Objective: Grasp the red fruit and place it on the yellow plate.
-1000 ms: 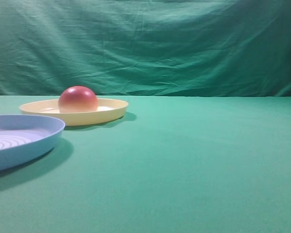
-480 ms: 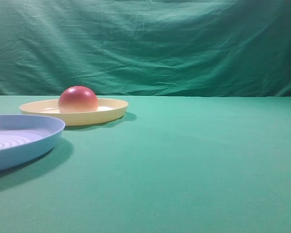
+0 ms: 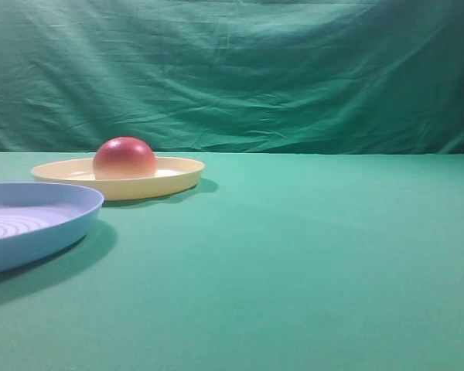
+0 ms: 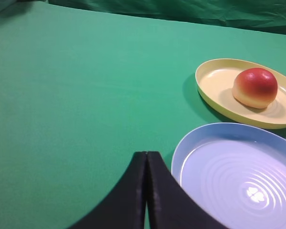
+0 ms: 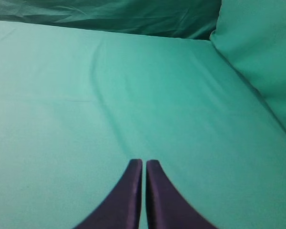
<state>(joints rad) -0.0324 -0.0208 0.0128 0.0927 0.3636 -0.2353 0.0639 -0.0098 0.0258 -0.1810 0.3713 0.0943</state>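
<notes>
Red fruit [image 4: 255, 88] sits flat-side down in yellow plate [image 4: 214, 90], approx 2 o'clock from left pincer [image 4: 146, 164]; task looks done. Both pincers together, empty; right pincer [image 5: 143, 167] over bare surface [image 5: 86, 119].

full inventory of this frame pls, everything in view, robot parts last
glossy red dome-shaped toy fruit: 1, red fading to pale yellow at the base, resting on the yellow plate
shallow round pale-yellow plastic plate: 1, yellow, far left of the table, behind the blue plate
light-blue round plate with concentric ridges: 1, light blue, near left edge, nothing on it
green cloth table cover: 1, green, under everything
green cloth backdrop: 1, darker green, behind the table
left gripper: 1, black, fingers together, holding nothing, near the blue plate's rim
right gripper: 1, black, fingers nearly together, holding nothing, over bare cloth
</notes>
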